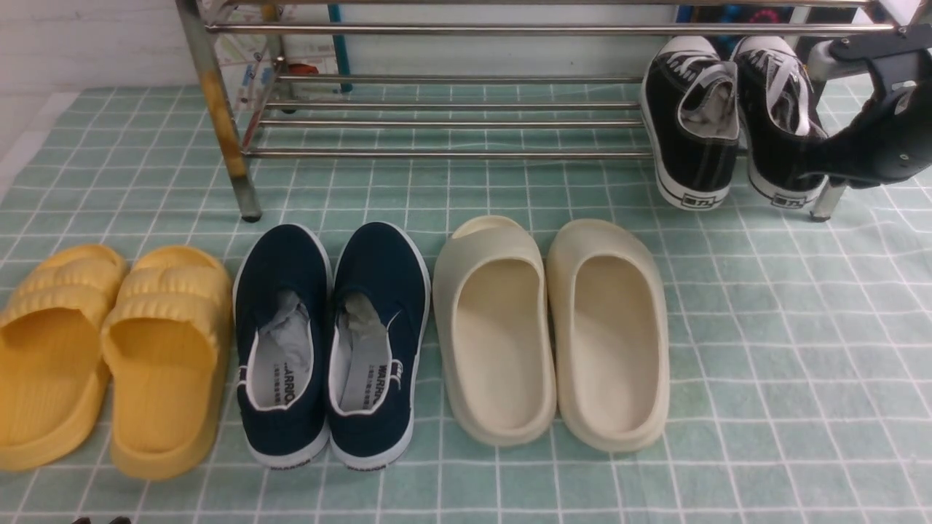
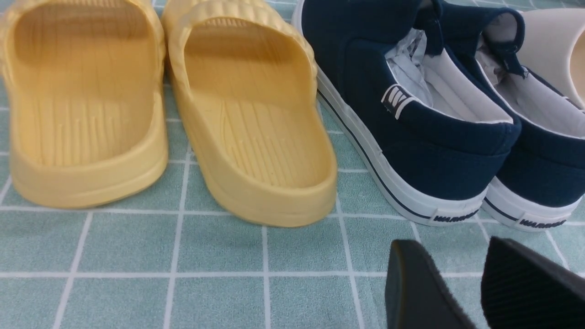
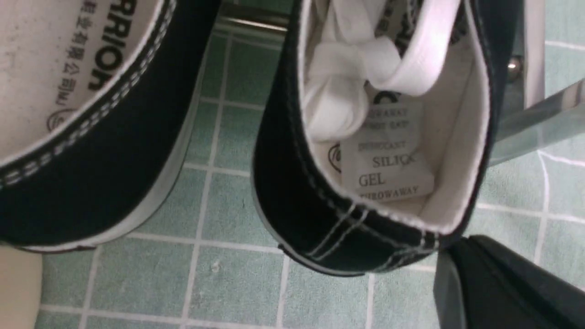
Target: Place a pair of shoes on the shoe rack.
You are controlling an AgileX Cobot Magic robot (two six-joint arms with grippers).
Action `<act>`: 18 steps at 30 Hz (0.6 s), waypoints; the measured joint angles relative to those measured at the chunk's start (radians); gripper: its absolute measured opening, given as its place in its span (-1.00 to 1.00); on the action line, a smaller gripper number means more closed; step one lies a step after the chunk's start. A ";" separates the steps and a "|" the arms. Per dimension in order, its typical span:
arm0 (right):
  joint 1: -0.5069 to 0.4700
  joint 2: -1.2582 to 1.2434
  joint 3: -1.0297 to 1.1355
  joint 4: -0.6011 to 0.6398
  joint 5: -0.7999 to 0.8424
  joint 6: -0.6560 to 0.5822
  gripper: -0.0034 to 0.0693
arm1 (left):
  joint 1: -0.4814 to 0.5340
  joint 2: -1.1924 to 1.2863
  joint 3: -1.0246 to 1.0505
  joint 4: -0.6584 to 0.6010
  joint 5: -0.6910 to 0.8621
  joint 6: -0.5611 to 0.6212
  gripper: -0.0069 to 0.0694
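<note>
Parked on the rack's (image 1: 451, 153) lower bars by the surface's (image 1: 801, 364) far right corner: both sneakers (image 1: 688, 124), long axes near-to-far, toes away, heels overhanging toward the near edge. Just beside the right heel, right fingers (image 3: 502, 283); they are closed. Left fingers (image 2: 420, 283) apart, empty, well off by the near edge.

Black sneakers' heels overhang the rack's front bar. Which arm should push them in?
Right. The right tool sits at the heel of one of the black sneakers, at the shoe rack's right end. The left tool hangs open by the navy slip-ons, away from the rack.
</note>
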 joint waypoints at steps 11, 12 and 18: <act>0.082 -0.292 0.010 0.010 0.258 -0.022 -0.87 | 0.000 0.000 0.000 0.000 0.000 0.000 -0.19; 0.099 -0.341 0.024 0.010 0.262 -0.023 -0.87 | 0.000 0.000 0.000 0.000 0.000 0.000 -0.19; 0.140 -0.662 0.215 -0.008 0.245 0.000 -0.86 | 0.000 0.000 0.000 0.000 0.000 0.000 -0.19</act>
